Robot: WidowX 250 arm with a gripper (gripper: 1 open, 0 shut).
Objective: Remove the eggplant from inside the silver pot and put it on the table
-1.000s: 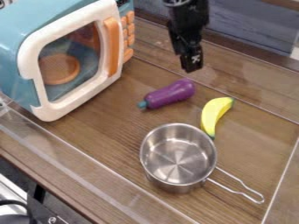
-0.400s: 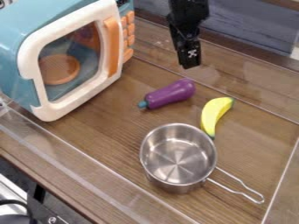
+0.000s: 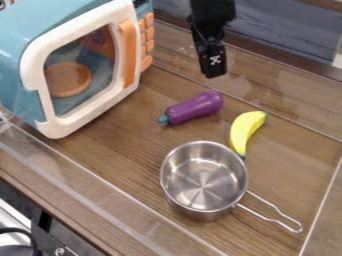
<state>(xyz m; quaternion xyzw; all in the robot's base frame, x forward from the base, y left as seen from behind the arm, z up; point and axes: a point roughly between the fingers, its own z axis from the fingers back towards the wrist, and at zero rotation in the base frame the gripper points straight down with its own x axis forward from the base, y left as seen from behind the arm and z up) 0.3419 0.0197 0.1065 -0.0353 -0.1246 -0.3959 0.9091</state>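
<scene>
The purple eggplant [image 3: 194, 107] with its teal stem lies on the brown table [image 3: 120, 150], between the toy microwave and the banana. The silver pot [image 3: 205, 179] stands in front of it with nothing inside, its wire handle pointing to the lower right. My gripper [image 3: 211, 66] hangs open above and behind the eggplant, pointing steeply down, with nothing between its fingers.
A teal and white toy microwave [image 3: 74, 60] with an orange door handle fills the left side. A yellow banana [image 3: 247, 131] lies just right of the eggplant. A clear raised rim [image 3: 80, 195] runs along the table's front edge.
My gripper has risen slightly away from the eggplant, staying open. The eggplant, pot and banana have not moved.
</scene>
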